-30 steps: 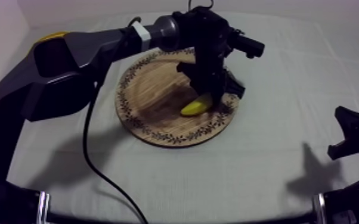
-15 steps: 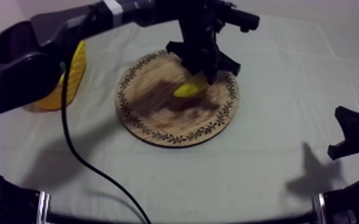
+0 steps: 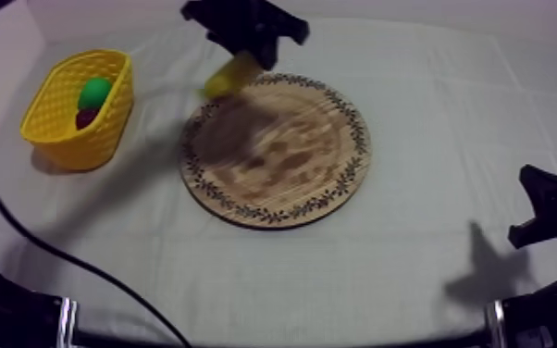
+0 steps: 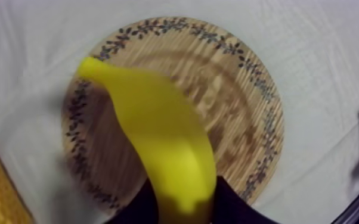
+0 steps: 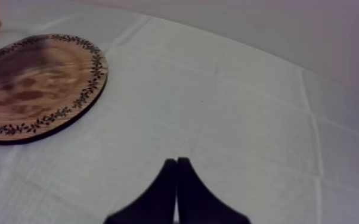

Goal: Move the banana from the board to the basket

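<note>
You are looking at a banana of smooth yellow plastic, by its look. The board is showing grained wood with a slight sheen and a dark printed rim. The grey-white cloth is lying matt and creased. The basket is showing yellow openwork plastic. The right gripper is reading matt black.

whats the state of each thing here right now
left tool, shut on banana
banana, in the air, clear of the wooden board
wooden board, lying flat, bare
yellow basket, upright, holding a green fruit and a small red fruit
right tool, shut, empty
</note>
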Available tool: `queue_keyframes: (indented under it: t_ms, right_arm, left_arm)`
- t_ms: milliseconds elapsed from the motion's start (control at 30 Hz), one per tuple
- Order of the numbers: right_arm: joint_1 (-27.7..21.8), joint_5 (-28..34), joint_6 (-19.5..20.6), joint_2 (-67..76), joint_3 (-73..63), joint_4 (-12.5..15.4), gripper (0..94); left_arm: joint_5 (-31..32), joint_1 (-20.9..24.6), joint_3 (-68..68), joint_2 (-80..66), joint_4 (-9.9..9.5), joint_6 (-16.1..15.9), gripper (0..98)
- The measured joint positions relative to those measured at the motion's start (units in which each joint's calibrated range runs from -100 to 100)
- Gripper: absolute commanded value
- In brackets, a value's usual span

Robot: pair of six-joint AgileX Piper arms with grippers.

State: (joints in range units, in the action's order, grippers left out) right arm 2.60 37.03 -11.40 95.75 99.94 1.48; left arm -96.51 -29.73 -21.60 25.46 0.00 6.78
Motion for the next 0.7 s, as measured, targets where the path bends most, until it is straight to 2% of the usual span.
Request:
queue_keyframes:
  t_ms: [433,700]
  right_arm:
    - [0.0,0.0,0.0,0.0,0.0,0.0,0.3]
    - [0.0,0.0,0.0,0.0,0.0,0.0,0.3]
  left_arm:
    - [-3.0,7.3,19.9,-22.4,-4.78,-3.7,18.7]
    - [-1.9,13.0,24.6,-29.7,-7.40,-3.7,16.7]
